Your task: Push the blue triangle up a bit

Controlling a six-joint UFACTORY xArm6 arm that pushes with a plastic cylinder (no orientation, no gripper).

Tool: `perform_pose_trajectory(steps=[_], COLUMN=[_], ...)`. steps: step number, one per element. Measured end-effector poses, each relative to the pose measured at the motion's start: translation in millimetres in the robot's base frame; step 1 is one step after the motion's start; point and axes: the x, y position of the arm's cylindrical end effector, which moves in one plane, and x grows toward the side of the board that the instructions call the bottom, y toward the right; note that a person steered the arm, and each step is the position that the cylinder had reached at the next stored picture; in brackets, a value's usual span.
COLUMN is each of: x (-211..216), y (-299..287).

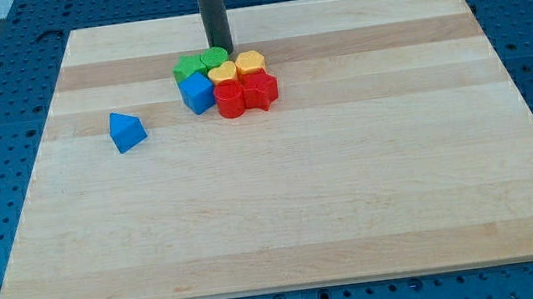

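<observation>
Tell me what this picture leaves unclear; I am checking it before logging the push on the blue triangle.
- My tip: whether it touches the green blocks cannot be told; the rod's top is cut off by the view's top.
- Cluster blocks: the yellow blocks and red blocks overlap; exact shapes unclear.
- Blue triangle block: its far side is hidden.
- Wooden board: parts hidden by the rod and the blocks.
</observation>
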Motion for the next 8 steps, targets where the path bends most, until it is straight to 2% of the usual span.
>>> perform_pose_trajectory(steps=[1,2,3,4,5,7,8], x=[-40,-55,-22,33,91,179,198], y=[-3,-45,-117,-170,-196,-190,-163])
